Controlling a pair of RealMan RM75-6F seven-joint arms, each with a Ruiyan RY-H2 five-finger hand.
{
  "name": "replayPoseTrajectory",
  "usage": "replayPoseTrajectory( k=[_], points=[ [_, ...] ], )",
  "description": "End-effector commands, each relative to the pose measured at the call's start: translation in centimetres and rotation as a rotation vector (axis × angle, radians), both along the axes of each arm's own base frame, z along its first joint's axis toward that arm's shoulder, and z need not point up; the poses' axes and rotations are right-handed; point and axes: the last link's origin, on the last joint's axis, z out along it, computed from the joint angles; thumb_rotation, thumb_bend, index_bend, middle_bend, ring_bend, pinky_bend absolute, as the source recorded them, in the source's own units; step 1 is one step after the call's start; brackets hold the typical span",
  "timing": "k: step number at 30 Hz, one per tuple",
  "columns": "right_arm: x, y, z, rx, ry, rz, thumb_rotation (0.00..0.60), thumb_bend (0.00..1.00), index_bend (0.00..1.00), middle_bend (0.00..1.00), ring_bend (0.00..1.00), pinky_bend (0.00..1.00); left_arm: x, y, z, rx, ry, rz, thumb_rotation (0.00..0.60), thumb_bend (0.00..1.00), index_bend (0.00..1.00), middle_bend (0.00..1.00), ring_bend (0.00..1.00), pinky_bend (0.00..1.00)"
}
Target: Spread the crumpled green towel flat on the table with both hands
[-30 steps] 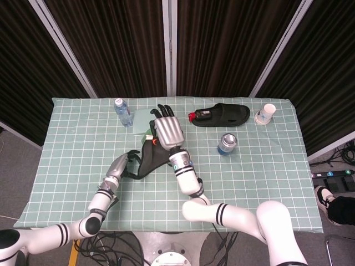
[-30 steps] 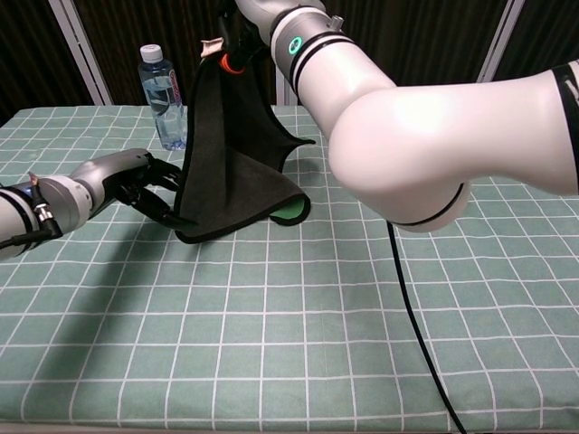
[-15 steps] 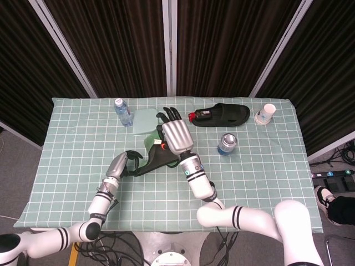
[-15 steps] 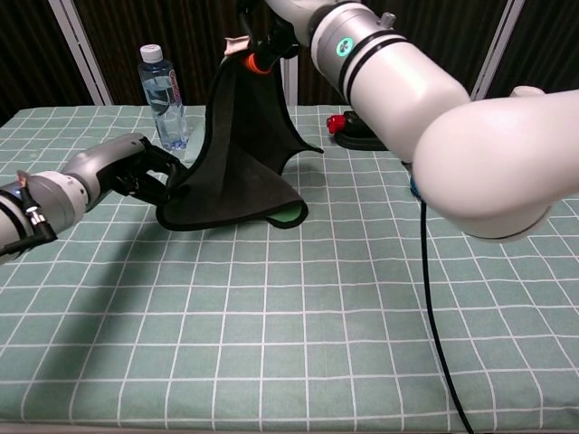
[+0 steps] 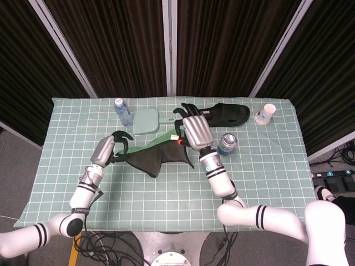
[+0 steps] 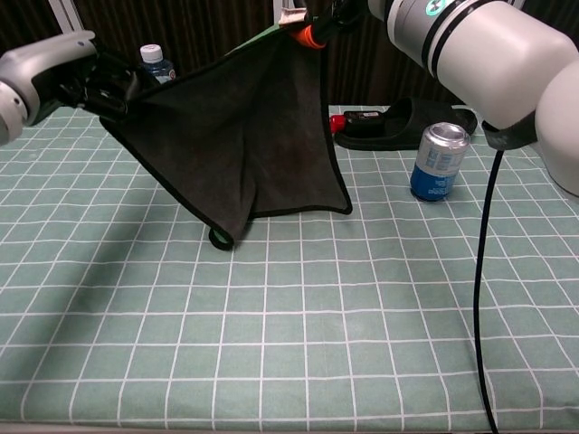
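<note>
The towel (image 5: 151, 158) (image 6: 241, 136) hangs stretched in the air between my two hands, dark on the side facing the chest view and green along its top edge. My left hand (image 5: 108, 149) (image 6: 71, 74) grips its left corner. My right hand (image 5: 194, 132) (image 6: 318, 18) holds the other top corner, beside a small orange tag, and is cut off by the top of the chest view. The towel's lowest corner (image 6: 220, 239) hangs down to the checked tablecloth (image 6: 289, 344); whether it touches is unclear.
A water bottle (image 5: 123, 112) (image 6: 154, 56) and a pale green pad (image 5: 146, 121) sit behind the towel. A black sandal (image 5: 227, 114) (image 6: 398, 127), a drink can (image 5: 227, 143) (image 6: 437, 161) and a paper cup (image 5: 266, 113) stand to the right.
Both hands have risen and drawn apart, the right one moving rightward. The towel has come up off the table and opened from a hanging bunch into a taut sheet.
</note>
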Motion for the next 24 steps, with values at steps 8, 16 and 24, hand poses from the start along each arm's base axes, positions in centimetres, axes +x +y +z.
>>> replayPoseTrajectory(
  k=[8, 16, 24],
  points=[
    [1.1, -3.7, 1.5, -0.016, -0.155, 0.006, 0.600, 0.57, 0.72, 0.24, 0.08, 0.10, 1.2, 6.4, 4.2, 0.276, -0.009, 0.044, 0.600, 0.49, 0.81, 0.47, 0.24, 0.30],
    [-2.5, -3.5, 0.2, 0.060, -0.058, 0.009, 0.600, 0.55, 0.71, 0.24, 0.08, 0.07, -0.4, 3.9, 3.4, 0.245, 0.045, -0.006, 0.600, 0.49, 0.81, 0.47, 0.24, 0.30],
    [-6.7, -1.2, -1.3, 0.212, 0.019, -0.001, 0.600, 0.56, 0.71, 0.24, 0.08, 0.07, -2.4, -2.1, 0.6, 0.078, 0.133, -0.091, 0.600, 0.49, 0.81, 0.47, 0.24, 0.30]
  ],
)
